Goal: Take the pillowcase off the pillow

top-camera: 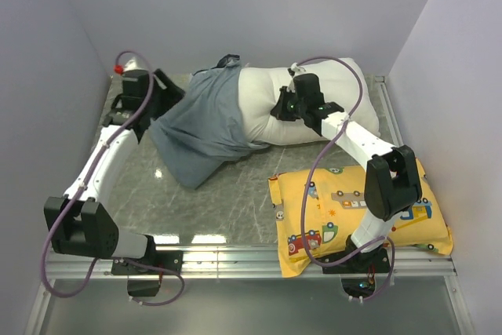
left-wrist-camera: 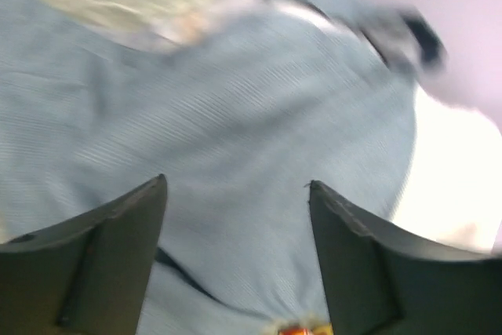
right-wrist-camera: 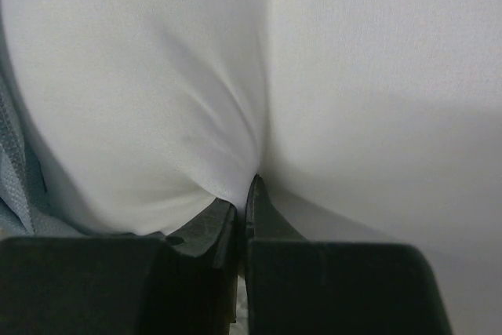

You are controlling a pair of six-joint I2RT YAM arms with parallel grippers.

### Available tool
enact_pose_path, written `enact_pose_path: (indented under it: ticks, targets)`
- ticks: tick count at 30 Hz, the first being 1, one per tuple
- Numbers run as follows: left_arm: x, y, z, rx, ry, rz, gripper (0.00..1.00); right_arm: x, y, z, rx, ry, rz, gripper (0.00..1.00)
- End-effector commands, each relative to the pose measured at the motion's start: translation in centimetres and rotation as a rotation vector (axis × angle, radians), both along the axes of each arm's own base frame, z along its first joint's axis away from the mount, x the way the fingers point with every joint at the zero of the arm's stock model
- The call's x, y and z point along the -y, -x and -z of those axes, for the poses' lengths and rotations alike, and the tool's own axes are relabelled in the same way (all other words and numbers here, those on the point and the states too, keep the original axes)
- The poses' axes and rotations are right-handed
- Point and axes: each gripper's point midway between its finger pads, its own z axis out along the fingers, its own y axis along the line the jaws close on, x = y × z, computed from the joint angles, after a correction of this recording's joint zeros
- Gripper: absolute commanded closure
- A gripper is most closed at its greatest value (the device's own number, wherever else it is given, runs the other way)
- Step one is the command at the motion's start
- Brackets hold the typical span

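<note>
Looking down from the top, the pillowcase (top-camera: 205,127) lay bunched over the left end of the pillow (top-camera: 345,88), at the back of the table (top-camera: 235,202), and the white right half of the pillow was bare. The left pincer (top-camera: 171,96) sat at the left edge of the cloth, and the right pincer (top-camera: 281,107) pressed into the bare white part, just beside the edge of the cover. A yellow pillow (top-camera: 408,225) lay near the front right, apart from both. From the left wrist, the picture was blurry, but the left pincer (left-wrist-camera: 235,186) was wide open with nothing held, and the blue-grey pillowcase (left-wrist-camera: 235,107) filled the space past its fingers. I think the danger here was a bad grab. If the fingers shut too shallow they might catch only air. If they shut too deep they might catch the pillow inside as well, so pillow and cover would come along together. From the right wrist, the right pincer (right-wrist-camera: 245,198) was squeezed shut on a small fold of the white pillow (right-wrist-camera: 376,76), with a bit of the cover at the far left. That fold looked thin, so a hard pull from the other side could slide it out, and then the whole pillow would drag along with the cover on.
</note>
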Motion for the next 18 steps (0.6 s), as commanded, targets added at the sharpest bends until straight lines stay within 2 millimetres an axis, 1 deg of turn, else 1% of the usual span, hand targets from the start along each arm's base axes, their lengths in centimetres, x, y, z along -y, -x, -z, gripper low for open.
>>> enact_pose_path:
  ticks: [1, 3, 4, 5, 6, 7, 8, 9, 10, 11, 13, 14, 15, 16, 17, 18]
  targets:
    - [5.1, 2.0, -2.4, 0.064, -0.106, 0.112, 0.21, 0.8, -0.6, -1.8, 0.013, -0.012, 0.050, 1.00]
    - [8.2, 2.9, -1.8, 0.057, -0.114, 0.170, 0.17, 0.3, -0.5, -1.9, 0.016, -0.012, 0.046, 1.00]
    - [11.1, 3.6, -0.7, 0.038, -0.133, 0.215, 0.15, -0.1, -0.4, -2.2, 0.022, -0.013, 0.040, 1.00]
    - [12.2, 4.0, -0.1, 0.025, -0.150, 0.224, 0.14, -0.1, -0.4, -2.0, 0.017, -0.009, 0.042, 1.00]
    - [13.4, 4.4, 0.6, 0.011, -0.167, 0.237, 0.14, -0.6, -0.3, -2.4, 0.026, -0.008, 0.032, 1.00]
    - [15.5, 5.2, 1.0, 0.006, -0.182, 0.274, 0.13, -0.7, -0.3, -2.4, 0.025, -0.003, 0.036, 1.00]
    - [16.0, 4.9, 2.5, -0.023, -0.212, 0.249, 0.12, -0.9, -0.2, -2.4, 0.024, 0.004, 0.032, 1.00]
    - [16.7, 5.0, 3.1, -0.033, -0.220, 0.257, 0.11, -1.4, -0.1, -2.7, 0.030, 0.004, 0.023, 1.00]
    - [17.9, 5.4, 3.5, -0.043, -0.225, 0.278, 0.11, -1.5, -0.1, -2.7, 0.030, 0.006, 0.020, 1.00]
    - [18.3, 5.2, 5.0, -0.069, -0.248, 0.271, 0.11, -1.5, -0.1, -2.8, 0.034, 0.011, 0.020, 1.00]
    - [19.3, 5.4, 5.9, -0.087, -0.276, 0.271, 0.10, -1.7, 0.1, -2.8, 0.033, 0.015, 0.014, 1.00]
    - [19.0, 5.1, 7.4, -0.119, -0.320, 0.240, 0.11, -1.8, 0.2, -2.9, 0.034, 0.016, 0.014, 1.00]
    - [18.9, 5.1, 8.0, -0.142, -0.329, 0.218, 0.14, -1.7, 0.2, -2.7, 0.031, 0.020, 0.015, 1.00]
    - [18.8, 5.1, 8.4, -0.158, -0.341, 0.208, 0.17, -1.6, 0.2, -2.8, 0.035, 0.024, 0.017, 1.00]
    - [18.3, 5.3, 9.7, -0.197, -0.361, 0.185, 0.24, -1.4, 0.2, -2.8, 0.034, 0.033, 0.020, 1.00]
    - [17.7, 5.3, 9.8, -0.198, -0.374, 0.156, 0.31, -1.2, 0.1, -2.8, 0.039, 0.042, 0.029, 1.00]
